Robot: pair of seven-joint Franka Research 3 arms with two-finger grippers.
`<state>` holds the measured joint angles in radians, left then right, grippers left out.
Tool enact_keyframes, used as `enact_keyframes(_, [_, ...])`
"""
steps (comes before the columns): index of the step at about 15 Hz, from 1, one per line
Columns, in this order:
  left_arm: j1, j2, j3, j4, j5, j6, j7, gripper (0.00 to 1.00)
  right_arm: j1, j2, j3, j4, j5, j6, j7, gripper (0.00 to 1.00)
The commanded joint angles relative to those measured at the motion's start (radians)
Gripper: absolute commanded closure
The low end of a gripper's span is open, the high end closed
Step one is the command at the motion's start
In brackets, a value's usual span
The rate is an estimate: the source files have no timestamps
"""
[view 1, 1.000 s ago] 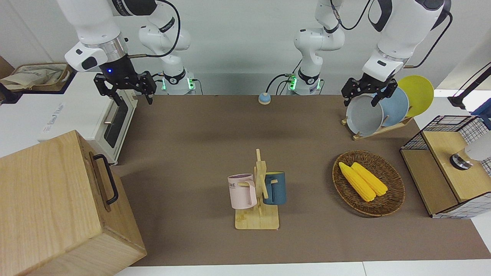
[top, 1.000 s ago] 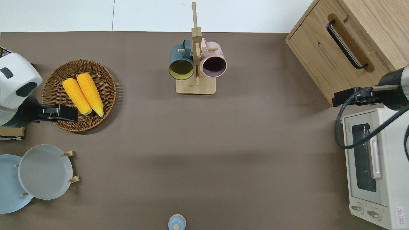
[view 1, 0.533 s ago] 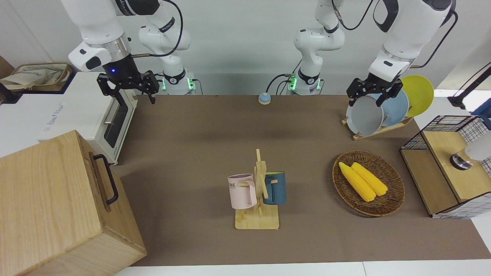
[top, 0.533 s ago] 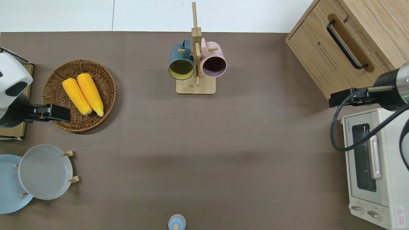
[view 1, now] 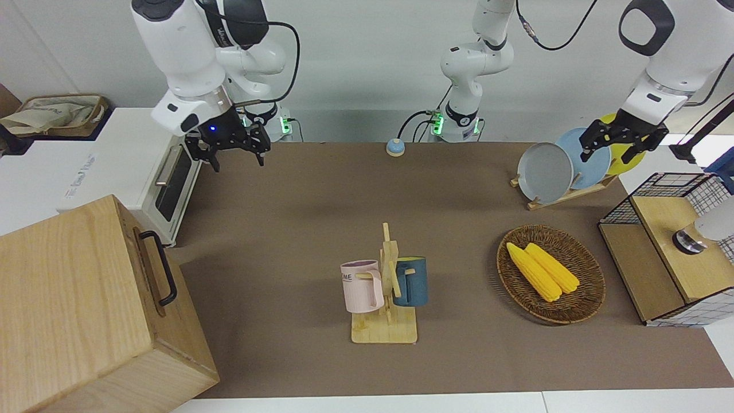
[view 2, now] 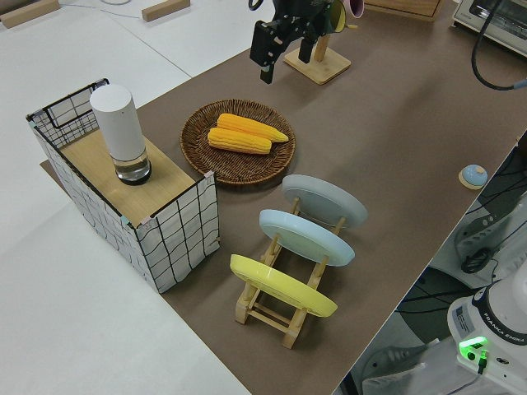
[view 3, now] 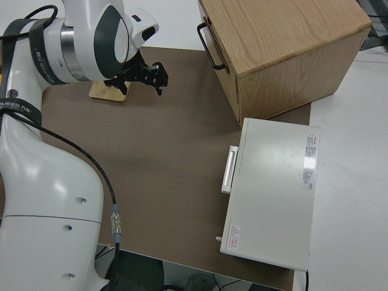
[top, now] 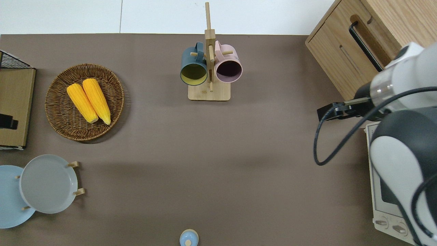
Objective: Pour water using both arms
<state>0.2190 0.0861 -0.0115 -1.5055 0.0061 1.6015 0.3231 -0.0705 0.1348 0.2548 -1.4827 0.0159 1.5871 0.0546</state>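
Note:
My right gripper (view 1: 238,164) hangs open and empty over the brown mat, close to the wooden cabinet's corner (top: 327,113) (view 3: 159,85). Over the wire-and-wood box at the left arm's end of the table, my left gripper (view 1: 609,158) is open and empty too (view 2: 285,67); the overhead view catches only its tip (top: 7,122). A pink mug (view 1: 361,287) and a blue mug (view 1: 412,282) hang on a wooden rack (view 1: 383,332) at the table's edge farthest from the robots. A white cylinder (view 2: 120,130) stands on the box. No water shows.
A wooden cabinet (view 1: 74,310) and a white toaster oven (view 1: 172,189) stand at the right arm's end. A wicker basket (view 1: 585,304) holds two corn cobs (view 1: 542,269). Three plates (view 1: 545,172) lean in a rack. The wire box (view 1: 665,252) is at the left arm's end. A small blue bell (view 1: 394,148) sits by the bases.
The left gripper swung off the basket's rim outward to the wire box. The right gripper moved away from the oven toward the table's middle. Both stayed open.

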Motion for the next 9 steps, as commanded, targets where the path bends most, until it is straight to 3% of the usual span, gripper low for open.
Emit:
enact_keyframes(1, [0.114, 0.053, -0.010, 0.047, 0.020, 0.053, 0.163, 0.01, 0.086, 0.054, -0.002, -0.056, 0.010, 0.144, 0.028, 0.009])
enact_keyframes(6, [0.244, 0.080, -0.010, 0.047, 0.014, 0.126, 0.324, 0.01, 0.178, 0.150, -0.002, -0.061, -0.007, 0.335, 0.048, 0.009])
enact_keyframes(9, [0.299, 0.098, -0.010, 0.044, 0.006, 0.199, 0.353, 0.01, 0.186, 0.183, -0.002, -0.059, -0.013, 0.431, 0.041, 0.009])
